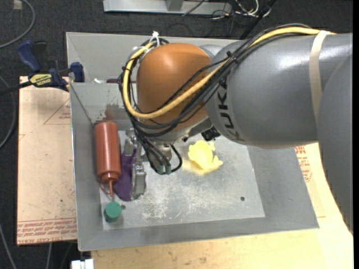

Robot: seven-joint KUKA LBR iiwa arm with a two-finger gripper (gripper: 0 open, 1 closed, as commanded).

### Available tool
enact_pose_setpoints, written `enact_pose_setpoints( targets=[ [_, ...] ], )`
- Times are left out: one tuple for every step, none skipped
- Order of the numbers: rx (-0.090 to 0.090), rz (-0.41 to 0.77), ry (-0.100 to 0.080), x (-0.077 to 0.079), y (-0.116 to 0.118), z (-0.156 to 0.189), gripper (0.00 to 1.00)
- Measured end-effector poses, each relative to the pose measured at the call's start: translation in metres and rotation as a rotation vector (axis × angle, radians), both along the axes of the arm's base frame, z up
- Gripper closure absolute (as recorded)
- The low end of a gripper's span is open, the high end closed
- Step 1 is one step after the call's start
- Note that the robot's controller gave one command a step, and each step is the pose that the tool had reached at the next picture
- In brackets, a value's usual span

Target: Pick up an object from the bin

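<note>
I saw the pincer (135, 175) low against the soft purple lump (124, 184) beside the red-brown plastic bottle (107, 150), its gap unreadable; closing seemed next.

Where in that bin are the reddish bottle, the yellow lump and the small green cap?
The reddish bottle (107, 150): camera view, middle of its body.
The yellow lump (203, 157): camera view, its centre.
The green cap (113, 210): camera view, its top face.

Arm (269, 88) casing: partial "KUKA" logo, black ltrs.
</note>
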State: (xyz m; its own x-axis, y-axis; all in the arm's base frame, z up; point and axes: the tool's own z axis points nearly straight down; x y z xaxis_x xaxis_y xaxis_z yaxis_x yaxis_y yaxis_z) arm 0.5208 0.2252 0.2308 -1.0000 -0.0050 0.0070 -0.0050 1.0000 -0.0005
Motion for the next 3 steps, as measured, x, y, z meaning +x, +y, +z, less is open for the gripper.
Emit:
enact_pose_setpoints(
  targets=[
    [0.002,-0.005,-0.007,0.002,-0.001,0.004,0.0],
    [0.003,0.145,-0.009,-0.007,0.001,-0.031,0.0],
    [0.004,0.544,-0.008,-0.027,0.006,-0.061,0.0]
  ],
)
